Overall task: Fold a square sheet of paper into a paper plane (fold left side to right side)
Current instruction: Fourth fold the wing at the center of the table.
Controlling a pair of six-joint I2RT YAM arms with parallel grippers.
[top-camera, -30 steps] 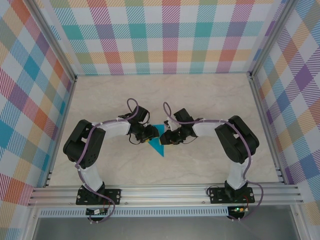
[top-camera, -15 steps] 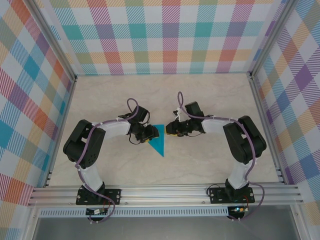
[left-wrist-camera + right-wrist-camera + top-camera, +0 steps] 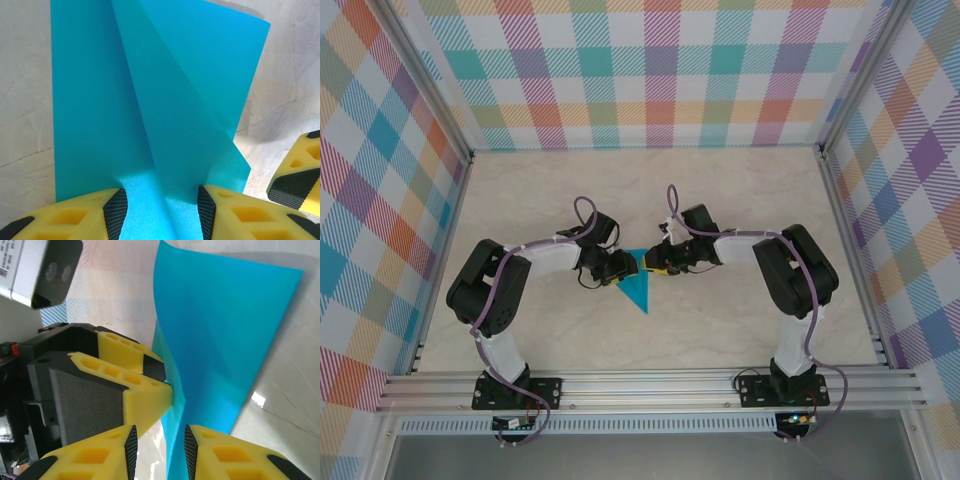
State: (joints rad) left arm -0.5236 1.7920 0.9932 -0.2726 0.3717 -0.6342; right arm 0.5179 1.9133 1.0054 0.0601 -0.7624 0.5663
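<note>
Left gripper [image 3: 160, 202], yellow fingers with black pads, stands half spread with its tips planted on one end of a thin teal-blue paper sheet [image 3: 95, 100], one pad on either side of a raised crease. I read that as pinning the paper down, not squeezing it. Seen from overhead, the paper lies at the middle of the pale marbled tabletop [image 3: 740, 200] between the two grippers. It is already folded into a narrow pointed shape with overlapping flaps, its tip aimed toward the arm bases. Right gripper [image 3: 160, 440], the same yellow and black, sits just beside the left one. Its jaws are narrowly parted around the paper's curled-up edge on its own side. A sliver of bare table shows between one pad and the paper, so I judge nothing is clamped there yet. Several things could go wrong from here. If the right jaws close while the edge sits off-centre, they may catch one layer only, or crumple the curl instead of carrying it over, and the crease would land crooked. If the left tips press too lightly, any pull from the right could swing the whole sheet around them. If they press too hard while the right pulls, the thin paper could tear at the crease. With the fingers this close together, a small sideways error could also knock the two grippers into each other.
</note>
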